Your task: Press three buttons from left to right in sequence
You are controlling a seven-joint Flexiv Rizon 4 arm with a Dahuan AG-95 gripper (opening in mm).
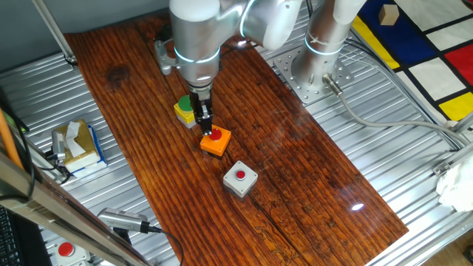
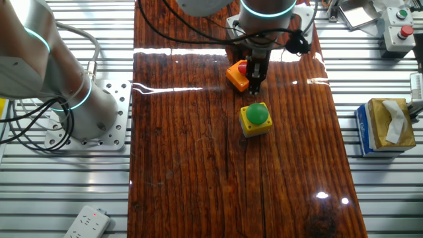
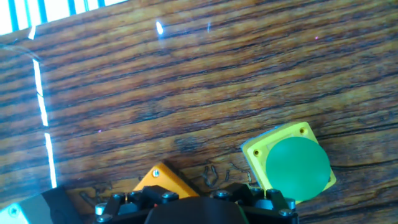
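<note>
Three button boxes stand in a diagonal row on the wooden board. The yellow box with green cap (image 1: 185, 111) (image 2: 255, 118) (image 3: 291, 163) is at the far end. The orange box with red cap (image 1: 215, 141) (image 2: 236, 74) is in the middle; only its corner (image 3: 163, 181) shows in the hand view. The grey box with red cap (image 1: 240, 178) is nearest and is hidden behind the arm in the other fixed view. My gripper (image 1: 208, 130) (image 2: 254, 88) points straight down with its fingers together, the tips at the orange box's red cap.
A second arm's base (image 1: 325, 44) (image 2: 73, 99) is bolted beside the board. A tissue box (image 1: 77, 144) (image 2: 386, 125) sits on the metal table. A whitish box with a red button (image 1: 66, 251) (image 2: 403, 30) lies off the board. A power strip (image 2: 86, 221) lies near one corner.
</note>
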